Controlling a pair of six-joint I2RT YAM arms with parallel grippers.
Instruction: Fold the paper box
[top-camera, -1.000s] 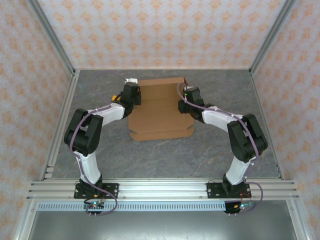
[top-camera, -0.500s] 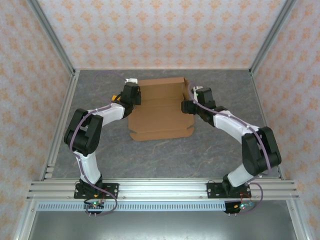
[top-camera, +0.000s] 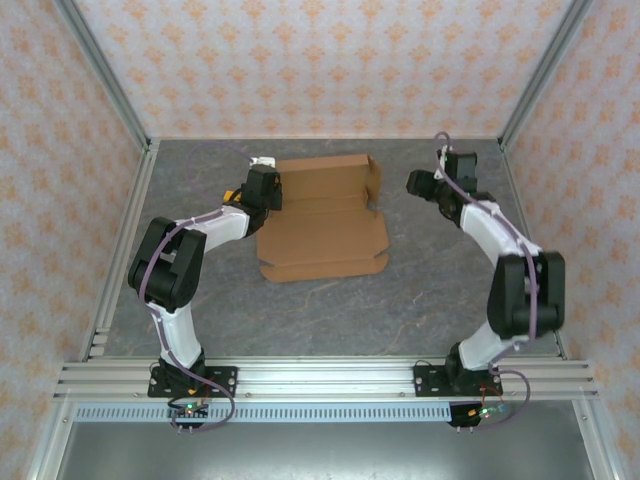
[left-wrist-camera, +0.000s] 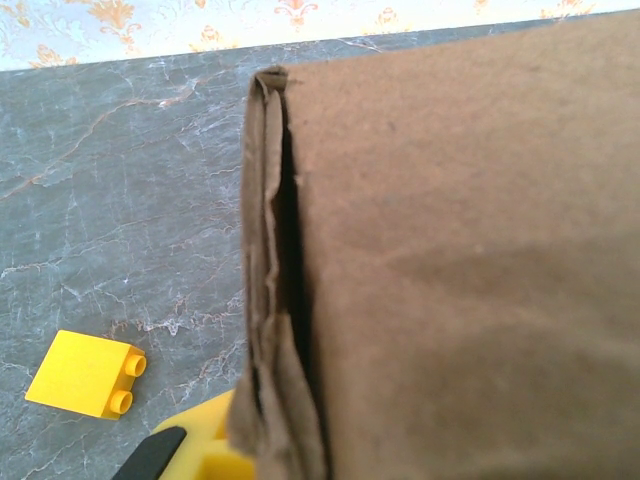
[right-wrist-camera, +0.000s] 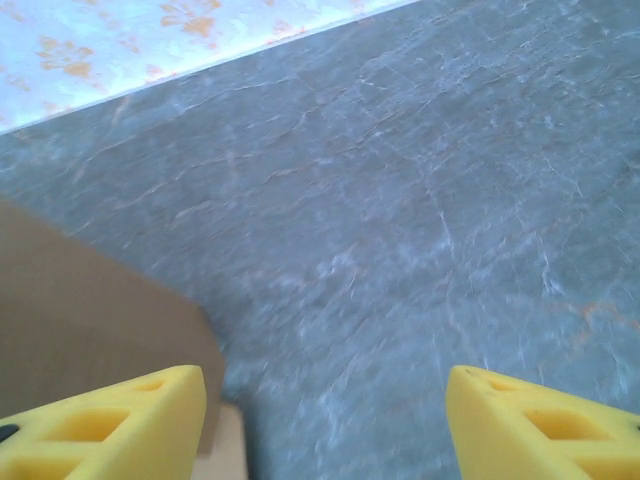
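Box (top-camera: 322, 215): brown creased cardboard, lying mid-counter, toward far side of grey counter (top-camera: 420, 290). Left hand (top-camera: 266, 190) at box's left edge, closed on folded cardboard layers. One yellow finger (left-wrist-camera: 195, 450) shows beside that edge, other hidden behind cardboard. Small yellow block (left-wrist-camera: 85, 372) on counter near box's left side. Right hand (right-wrist-camera: 325, 400) wide open, nothing between fingers, over bare counter right of box, clear of it.
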